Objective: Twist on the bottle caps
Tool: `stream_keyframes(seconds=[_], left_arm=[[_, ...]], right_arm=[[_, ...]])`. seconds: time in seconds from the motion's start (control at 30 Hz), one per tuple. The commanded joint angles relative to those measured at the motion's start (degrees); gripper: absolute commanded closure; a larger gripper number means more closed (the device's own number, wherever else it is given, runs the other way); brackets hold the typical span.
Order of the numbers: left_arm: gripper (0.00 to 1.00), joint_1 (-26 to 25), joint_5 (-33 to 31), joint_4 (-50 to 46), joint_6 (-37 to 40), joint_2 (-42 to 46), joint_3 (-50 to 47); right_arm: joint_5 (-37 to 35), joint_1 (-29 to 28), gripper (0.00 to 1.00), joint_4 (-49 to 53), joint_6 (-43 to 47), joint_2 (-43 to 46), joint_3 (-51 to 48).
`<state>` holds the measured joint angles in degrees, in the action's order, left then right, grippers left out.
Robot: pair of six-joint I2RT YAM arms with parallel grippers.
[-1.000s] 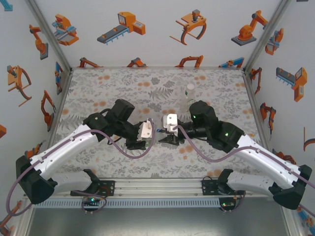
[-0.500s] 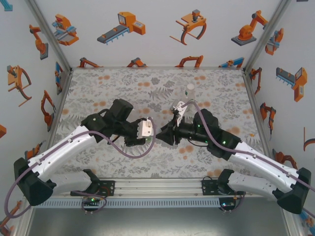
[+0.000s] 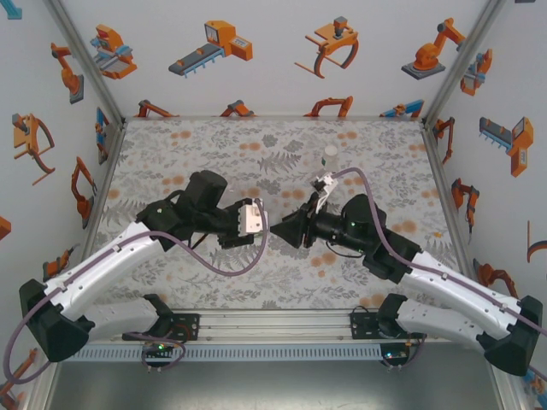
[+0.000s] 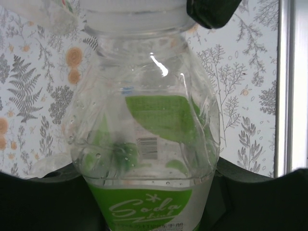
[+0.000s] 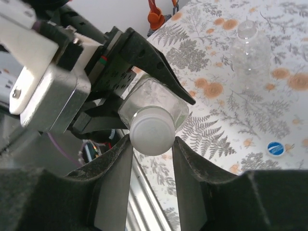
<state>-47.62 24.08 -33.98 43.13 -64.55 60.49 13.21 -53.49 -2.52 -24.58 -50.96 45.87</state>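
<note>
You're looking at a table (image 3: 171,145) printed with grey ferns and orange blooms, walled by white panels (image 3: 273,51) carrying orange robot drawings. The clear bottle (image 4: 144,82) wears a green label (image 4: 144,209) with white script and a white cap (image 5: 153,130); a blue cap (image 5: 275,148) shows against the print.
</note>
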Motion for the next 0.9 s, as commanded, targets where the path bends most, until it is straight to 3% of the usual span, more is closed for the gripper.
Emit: stream_keyframes(seconds=[0.0, 0.13, 0.3, 0.6, 0.87], left_arm=[[1.00, -0.55, 6.98, -1.09, 1.03, 1.64, -0.90], [1.00, -0.55, 9.02, -1.38, 1.30, 1.62, -0.86], [1.00, -0.55, 10.57, -1.36, 1.72, 2.08, -1.03], [1.00, -0.45, 12.59, -1.24, 1.86, 2.09, -1.00], [1.00, -0.46, 12.63, -1.06, 1.59, 2.20, -0.99]], right_arm=[[3.86, 0.35, 0.51, 8.52, 21.26, 2.30, 6.88], [7.82, 0.36, 0.38, 19.75, 38.33, 2.17, 12.12], [16.04, 0.34, 0.35, 26.17, 48.35, -1.03, 16.66], [17.97, 0.35, 0.36, 24.26, 51.38, -5.97, 19.05], [19.98, 0.32, 0.47, 18.06, 49.67, -5.91, 16.68]])
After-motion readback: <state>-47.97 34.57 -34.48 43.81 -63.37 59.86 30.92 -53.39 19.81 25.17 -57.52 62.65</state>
